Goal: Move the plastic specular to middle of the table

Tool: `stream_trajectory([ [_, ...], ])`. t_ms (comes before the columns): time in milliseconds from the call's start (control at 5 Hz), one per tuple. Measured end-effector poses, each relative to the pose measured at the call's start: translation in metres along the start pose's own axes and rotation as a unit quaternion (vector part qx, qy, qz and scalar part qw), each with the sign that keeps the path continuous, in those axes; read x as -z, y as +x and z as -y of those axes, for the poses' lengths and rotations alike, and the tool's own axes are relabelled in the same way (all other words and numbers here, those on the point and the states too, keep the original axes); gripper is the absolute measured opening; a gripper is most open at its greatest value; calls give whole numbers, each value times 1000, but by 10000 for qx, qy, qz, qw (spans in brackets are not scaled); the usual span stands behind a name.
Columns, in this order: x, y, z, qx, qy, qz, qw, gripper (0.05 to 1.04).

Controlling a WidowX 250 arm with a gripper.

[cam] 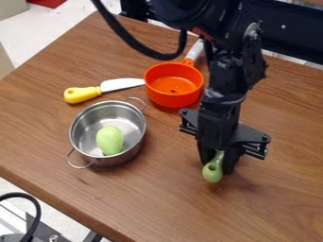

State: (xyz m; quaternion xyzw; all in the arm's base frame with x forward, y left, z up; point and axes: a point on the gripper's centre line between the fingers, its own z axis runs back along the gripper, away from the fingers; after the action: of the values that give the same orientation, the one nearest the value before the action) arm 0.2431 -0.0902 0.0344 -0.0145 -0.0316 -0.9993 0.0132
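The black gripper [219,163] hangs over the right-central part of the table, low near the wood and to the right of the steel pot. It is shut on a green plastic utensil [213,173]. The utensil's rounded end, with a small hole, sticks out toward the camera below the fingers. Its rest is hidden behind the gripper, so I cannot tell what its far end looks like.
A steel pot [134,147] with a green, pear-shaped toy [110,140] inside stands left of the gripper. Behind are an orange saucepan [174,97] and a knife with a yellow handle [81,94]. The wooden table's edge [56,204] runs along the lower left.
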Motion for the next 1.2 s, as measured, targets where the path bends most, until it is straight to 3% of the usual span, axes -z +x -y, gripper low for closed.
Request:
stream_trajectory([
  [400, -1, -1, 1, -245, -45, -30, 9997, 944],
  [800, -11, -10, -2, -357, 118, 76, 9993, 999],
  [1200, -19, -18, -8, -1168, 258, 17, 9928, 999],
])
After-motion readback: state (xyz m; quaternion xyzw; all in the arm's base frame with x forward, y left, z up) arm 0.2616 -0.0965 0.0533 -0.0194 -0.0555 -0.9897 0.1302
